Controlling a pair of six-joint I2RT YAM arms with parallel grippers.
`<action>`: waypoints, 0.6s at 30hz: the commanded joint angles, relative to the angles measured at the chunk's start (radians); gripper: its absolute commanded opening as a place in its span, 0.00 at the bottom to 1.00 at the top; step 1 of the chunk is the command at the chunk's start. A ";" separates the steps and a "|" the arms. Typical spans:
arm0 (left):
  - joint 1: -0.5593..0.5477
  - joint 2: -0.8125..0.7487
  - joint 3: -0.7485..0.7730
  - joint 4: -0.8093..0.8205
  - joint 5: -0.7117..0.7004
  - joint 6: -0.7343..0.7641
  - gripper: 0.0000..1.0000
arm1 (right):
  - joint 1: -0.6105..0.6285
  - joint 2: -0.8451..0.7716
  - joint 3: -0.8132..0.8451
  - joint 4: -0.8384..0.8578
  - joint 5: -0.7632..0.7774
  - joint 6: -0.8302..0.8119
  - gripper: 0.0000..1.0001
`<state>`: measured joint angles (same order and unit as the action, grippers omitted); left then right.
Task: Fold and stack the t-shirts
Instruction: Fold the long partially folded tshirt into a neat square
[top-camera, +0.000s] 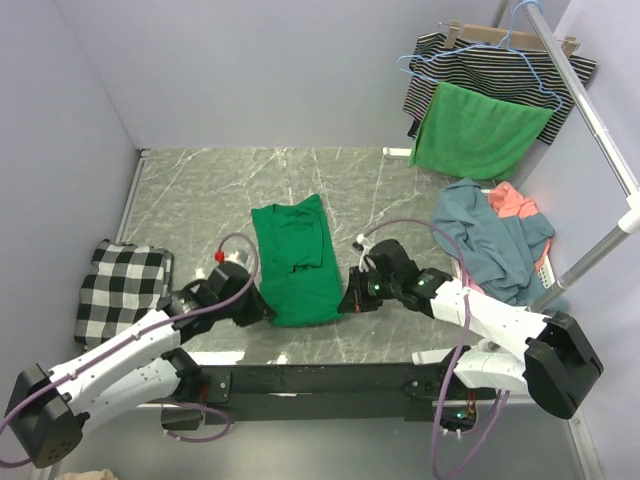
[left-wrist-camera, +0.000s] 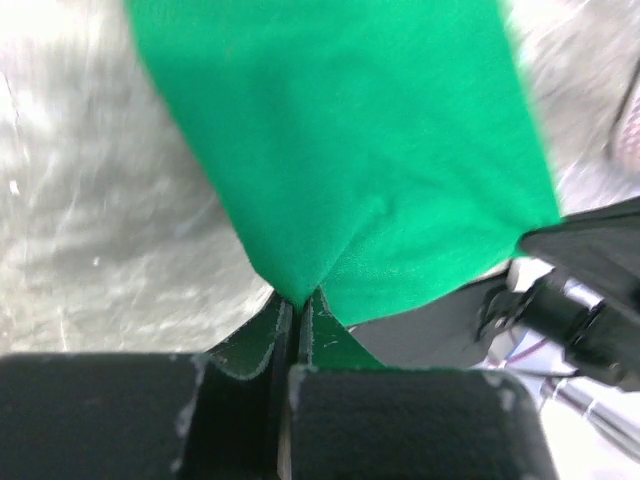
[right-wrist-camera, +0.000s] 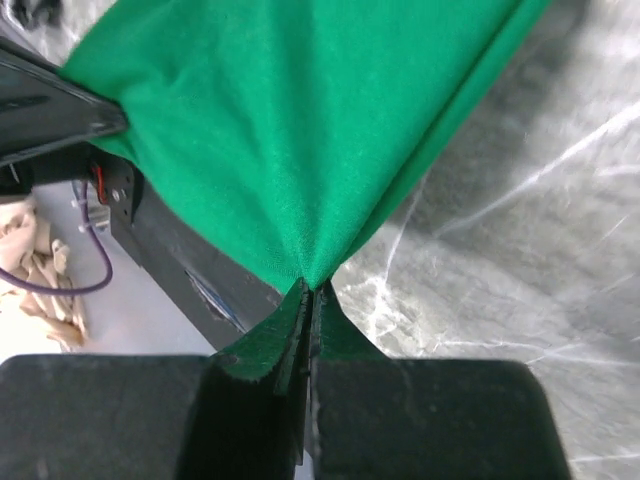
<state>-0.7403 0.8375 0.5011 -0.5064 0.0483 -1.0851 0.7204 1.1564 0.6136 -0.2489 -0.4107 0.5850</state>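
Green t-shirt (top-camera: 295, 255), lengthwise near-to-far, gripped by left end effector (left-wrist-camera: 297, 308), right end effector (right-wrist-camera: 311, 292)

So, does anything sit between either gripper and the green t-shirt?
Nothing visible does. The left gripper and the right gripper are each shut on a near corner of the green t-shirt, with the cloth pinched directly between their fingers.

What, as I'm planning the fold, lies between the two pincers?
The green t-shirt, its near corners pinched by the left pincer and right pincer; seen in the top view.
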 joint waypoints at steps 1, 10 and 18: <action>-0.002 0.067 0.161 -0.087 -0.139 0.057 0.01 | -0.001 -0.012 0.136 -0.081 0.095 -0.068 0.00; 0.025 0.284 0.376 -0.100 -0.289 0.149 0.04 | -0.099 0.179 0.379 -0.105 0.076 -0.165 0.01; 0.251 0.485 0.508 0.048 -0.219 0.315 0.03 | -0.194 0.484 0.673 -0.154 -0.013 -0.252 0.01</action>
<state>-0.5816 1.2514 0.9234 -0.5457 -0.1730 -0.8913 0.5667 1.5173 1.1294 -0.3756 -0.3725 0.4057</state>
